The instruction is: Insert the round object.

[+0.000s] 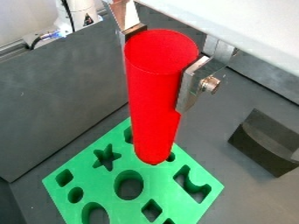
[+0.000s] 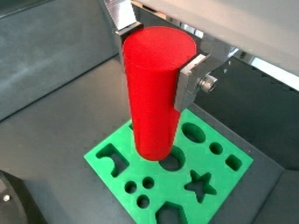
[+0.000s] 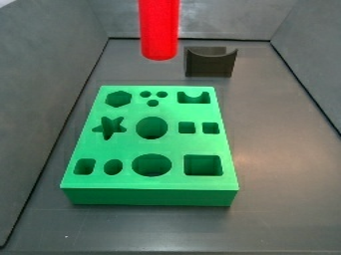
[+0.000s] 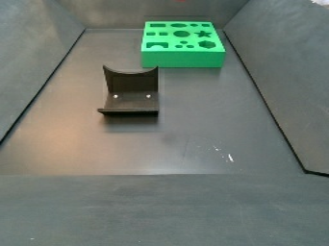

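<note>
- The gripper (image 1: 160, 61), in both wrist views, has its fingers (image 2: 191, 77) clamped on the round object (image 1: 155, 92), which is held upright.
- The round object (image 3: 159, 27) hangs above the green block (image 3: 154, 140) (cut with shaped holes), clear of it.
- Farther back, a dark grey block (image 3: 209, 61) rests on the worktop (image 4: 180, 144).

The flat green block with shaped holes (image 3: 154, 139) has open air above it; only the gripper (image 1: 163, 54) holding the smooth red cylinder (image 1: 155, 92) hangs there. The dark grey notched block (image 3: 209, 60) stands behind the block, apart.
</note>
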You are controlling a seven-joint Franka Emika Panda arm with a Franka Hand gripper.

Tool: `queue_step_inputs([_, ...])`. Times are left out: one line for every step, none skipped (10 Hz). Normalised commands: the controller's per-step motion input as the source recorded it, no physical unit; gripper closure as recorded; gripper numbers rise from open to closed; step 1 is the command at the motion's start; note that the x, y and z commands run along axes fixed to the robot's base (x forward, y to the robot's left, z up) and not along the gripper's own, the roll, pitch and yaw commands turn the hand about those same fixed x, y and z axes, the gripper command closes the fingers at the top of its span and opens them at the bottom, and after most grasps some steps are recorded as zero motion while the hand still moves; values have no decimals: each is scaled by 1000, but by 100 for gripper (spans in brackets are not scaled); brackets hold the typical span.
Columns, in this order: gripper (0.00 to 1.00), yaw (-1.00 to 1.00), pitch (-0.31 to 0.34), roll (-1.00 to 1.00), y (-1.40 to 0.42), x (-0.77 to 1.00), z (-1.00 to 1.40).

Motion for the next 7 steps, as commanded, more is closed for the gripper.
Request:
queue_step_inputs([100, 0, -124, 46, -129, -200, -966])
queue_step_inputs([100, 0, -139, 41, -180, -266, -1000])
queue_step_inputs([100, 0, -133, 6, -180, -91, -931])
queue_step_inputs([100, -26, -90, 23, -186, 0, -786])
queue_step_inputs([100, -74, -34, 54, -197, 203, -629])
queue_step_inputs([100, -57, -20, 61, -203, 220, -606])
queue_step_inputs([100, -40, -19, 64, -177, 129, -566])
